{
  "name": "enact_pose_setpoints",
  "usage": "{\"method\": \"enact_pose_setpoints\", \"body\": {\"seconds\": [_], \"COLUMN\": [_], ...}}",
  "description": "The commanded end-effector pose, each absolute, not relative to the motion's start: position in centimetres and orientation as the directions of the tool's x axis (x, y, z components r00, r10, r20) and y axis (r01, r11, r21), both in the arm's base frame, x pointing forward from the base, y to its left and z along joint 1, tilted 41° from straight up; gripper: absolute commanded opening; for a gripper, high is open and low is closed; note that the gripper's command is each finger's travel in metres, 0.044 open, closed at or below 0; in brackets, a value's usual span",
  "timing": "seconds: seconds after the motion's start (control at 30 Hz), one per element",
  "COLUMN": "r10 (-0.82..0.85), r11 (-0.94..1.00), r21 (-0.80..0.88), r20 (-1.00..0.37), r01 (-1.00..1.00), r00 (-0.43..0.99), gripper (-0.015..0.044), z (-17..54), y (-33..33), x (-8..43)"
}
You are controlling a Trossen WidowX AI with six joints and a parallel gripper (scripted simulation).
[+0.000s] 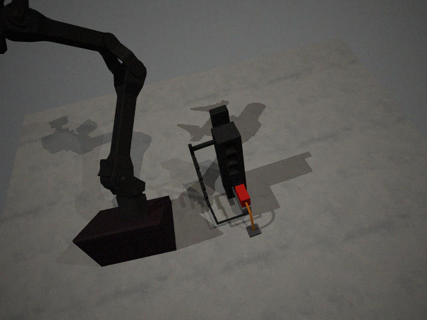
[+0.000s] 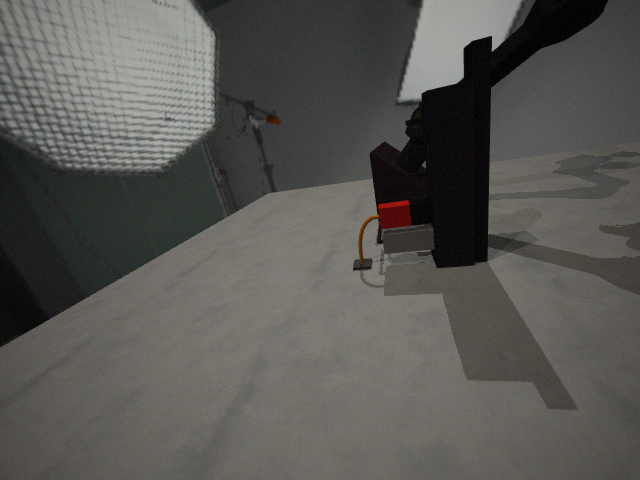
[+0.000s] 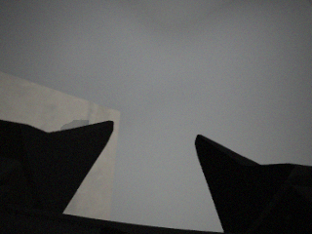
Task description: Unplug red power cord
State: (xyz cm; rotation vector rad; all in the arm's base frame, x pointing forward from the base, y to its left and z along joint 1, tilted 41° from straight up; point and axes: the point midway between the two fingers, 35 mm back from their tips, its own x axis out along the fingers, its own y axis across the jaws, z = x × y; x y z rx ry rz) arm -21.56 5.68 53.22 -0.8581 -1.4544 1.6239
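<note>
My gripper stands wide with nothing between its fingers, raised well away from the table, while the red plug sits in the near end of the upright black power strip (orange cord curving down).

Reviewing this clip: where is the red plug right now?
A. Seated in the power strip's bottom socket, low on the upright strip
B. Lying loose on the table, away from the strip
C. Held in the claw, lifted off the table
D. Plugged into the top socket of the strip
A: the red plug sits against the foot of the upright power strip, while the claw gapes open on nothing, pointed elsewhere.
</note>
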Motion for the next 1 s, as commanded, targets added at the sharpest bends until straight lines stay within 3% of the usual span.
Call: {"method": "enact_pose_setpoints", "body": {"seconds": [0.0, 0.27, 0.63, 0.97], "r10": [0.879, 0.7, 0.265, -0.04], "r11": [-0.039, 0.037, -0.047, -0.127], "r21": [-0.993, -0.977, -0.964, -0.974], "r20": [0.02, 0.177, 0.24, 0.192], "r01": [-0.113, -0.212, -0.261, -0.186], "r00": [-0.476, -0.692, -0.934, -0.98], "gripper": [0.0374, 0.0164, 0.016, 0.016], "z": [53.2, 52.9, 49.6, 45.9], "y": [5.6, -1.7, -16.0, -25.2], "x": [-21.7, -26.7, -30.4, -29.1]}}
